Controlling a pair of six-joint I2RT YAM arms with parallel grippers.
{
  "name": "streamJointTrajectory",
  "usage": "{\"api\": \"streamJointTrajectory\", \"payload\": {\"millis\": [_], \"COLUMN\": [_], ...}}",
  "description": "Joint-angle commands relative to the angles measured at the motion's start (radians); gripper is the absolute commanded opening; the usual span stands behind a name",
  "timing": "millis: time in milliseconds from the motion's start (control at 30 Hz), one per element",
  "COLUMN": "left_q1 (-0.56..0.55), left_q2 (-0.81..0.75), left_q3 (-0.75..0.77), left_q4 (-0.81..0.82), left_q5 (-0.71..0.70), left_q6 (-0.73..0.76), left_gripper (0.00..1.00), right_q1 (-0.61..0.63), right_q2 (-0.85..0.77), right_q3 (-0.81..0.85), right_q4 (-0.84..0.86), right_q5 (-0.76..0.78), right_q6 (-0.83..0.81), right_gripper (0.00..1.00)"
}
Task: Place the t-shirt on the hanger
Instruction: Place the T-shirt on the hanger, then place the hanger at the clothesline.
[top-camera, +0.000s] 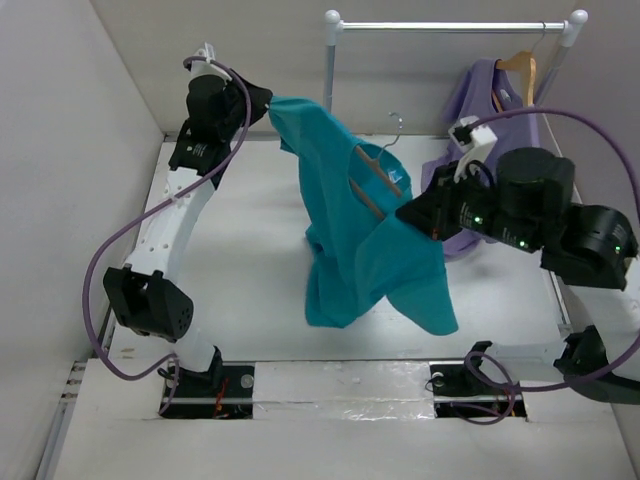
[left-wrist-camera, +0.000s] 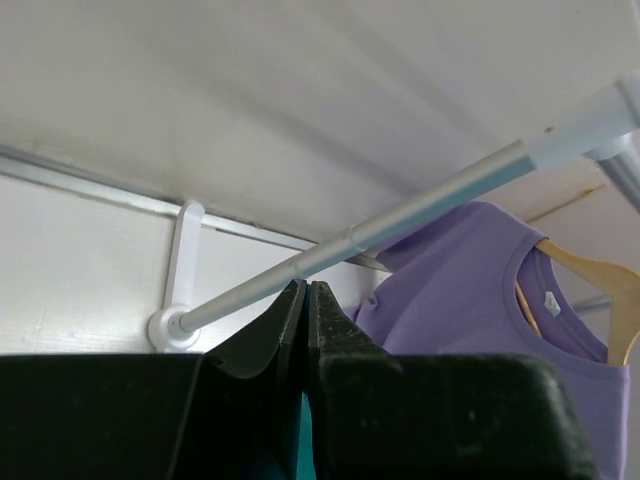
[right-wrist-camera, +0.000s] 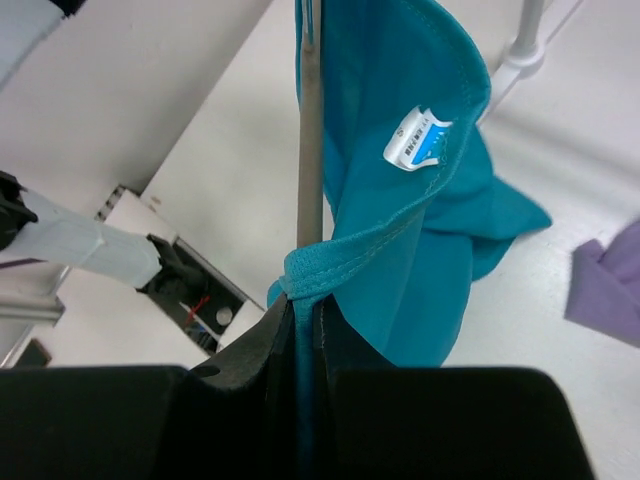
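Cloth of the teal t-shirt (top-camera: 345, 250) hangs mid-air, one edge clamped in the left gripper (top-camera: 262, 106), its stitched hem pinched with the thin grey hanger (right-wrist-camera: 310, 150) by the right gripper (right-wrist-camera: 305, 312), whose camera shows a white-blue label (right-wrist-camera: 415, 140).

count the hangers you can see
2. A grey hanger sits partly inside the teal t-shirt held up mid-air; a wooden hanger hangs on the rail at back right, carrying the purple top. No others show.
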Motion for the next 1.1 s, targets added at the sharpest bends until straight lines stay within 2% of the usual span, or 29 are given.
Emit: {"api": "streamJointTrajectory", "payload": {"millis": [0, 67, 233, 400, 467, 600, 667, 700, 733, 767, 867, 1000, 1033, 1067], "left_q1": [0.006, 0.006, 0.024, 0.024, 0.024, 0.024, 0.024, 0.024, 0.024, 0.024, 0.024, 0.024, 0.024, 0.024], "left_q2": [0.015, 0.022, 0.044, 0.065, 0.075, 0.085, 0.098, 0.101, 0.093, 0.085, 0.039, -0.037, -0.072, -0.091], "left_q3": [0.111, 0.145, 0.198, 0.332, 0.376, 0.349, 0.315, 0.297, 0.278, 0.23, 0.156, 0.085, 0.067, 0.032], "left_q4": [-0.047, -0.058, -0.064, -0.1, -0.109, -0.143, -0.178, -0.199, -0.198, -0.19, -0.164, -0.167, -0.167, -0.167], "left_q5": [-0.018, -0.044, -0.056, -0.108, -0.122, -0.099, -0.072, -0.038, -0.023, -0.001, 0.005, 0.03, 0.046, 0.085], "left_q6": [0.052, 0.076, 0.093, 0.128, 0.141, 0.154, 0.162, 0.162, 0.165, 0.165, 0.179, 0.202, 0.202, 0.205], "left_gripper": [0.0, 0.0, 0.0, 0.0, 0.0, 0.0, 0.0, 0.04, 0.13, 0.3, 0.5, 0.52, 0.5, 0.43], "right_q1": [-0.015, -0.015, -0.033, -0.053, -0.067, -0.095, -0.095, -0.104, -0.115, -0.125, -0.167, -0.248, -0.289, -0.309], "right_q2": [0.02, 0.008, -0.055, -0.041, -0.058, -0.079, -0.098, -0.101, -0.096, -0.09, -0.046, -0.015, 0.003, 0.016], "right_q3": [0.152, 0.139, -0.077, 0.068, 0.026, -0.131, -0.144, -0.13, -0.115, -0.098, -0.049, -0.016, -0.009, 0.005], "right_q4": [-0.047, -0.07, -0.049, -0.113, -0.073, 0.0, 0.052, 0.066, 0.071, 0.065, 0.031, 0.045, 0.057, 0.062], "right_q5": [0.08, 0.078, 0.051, 0.071, 0.051, -0.002, 0.003, 0.0, -0.006, -0.009, 0.021, 0.075, 0.078, 0.083], "right_q6": [-0.046, -0.038, -0.021, -0.068, -0.072, -0.047, -0.035, -0.036, -0.041, -0.056, -0.082, -0.102, -0.107, -0.119], "right_gripper": [0.0, 0.0, 0.0, 0.0, 0.0, 0.0, 0.0, 0.0, 0.0, 0.0, 0.0, 0.0, 0.0, 0.0]}}
